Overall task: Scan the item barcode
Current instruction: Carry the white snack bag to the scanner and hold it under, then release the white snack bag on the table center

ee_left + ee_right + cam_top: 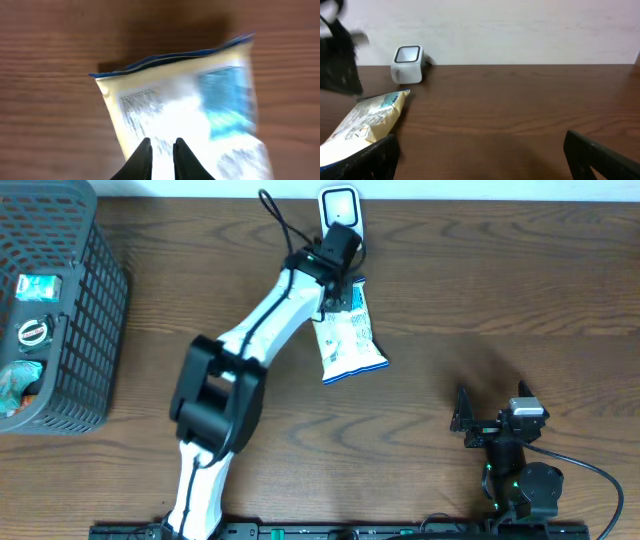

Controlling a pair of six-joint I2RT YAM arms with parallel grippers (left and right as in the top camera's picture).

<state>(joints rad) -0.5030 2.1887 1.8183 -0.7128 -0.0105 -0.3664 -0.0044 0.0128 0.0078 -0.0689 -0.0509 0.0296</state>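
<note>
Though beside scanner (340, 208), pouch (351, 340) beneath left tool (162, 144).

No text can be read; print on the white-and-blue packet (190, 115) is blurred; labels inside the basket (95, 330) are too small.

The overhead camera looks straight down from far above and takes in the whole bench (480, 300), from the basket (90, 310) at one side to both arms. The left wrist camera points steeply down past the left tool (162, 150), very near the bag (190, 110), which takes up a large part of its blurred picture. The right wrist camera sits low and looks almost level across the bench to the back wall (520, 30), over the right tool (480, 142). It shares the scanner (407, 64) and the bag with the overhead view.
</note>
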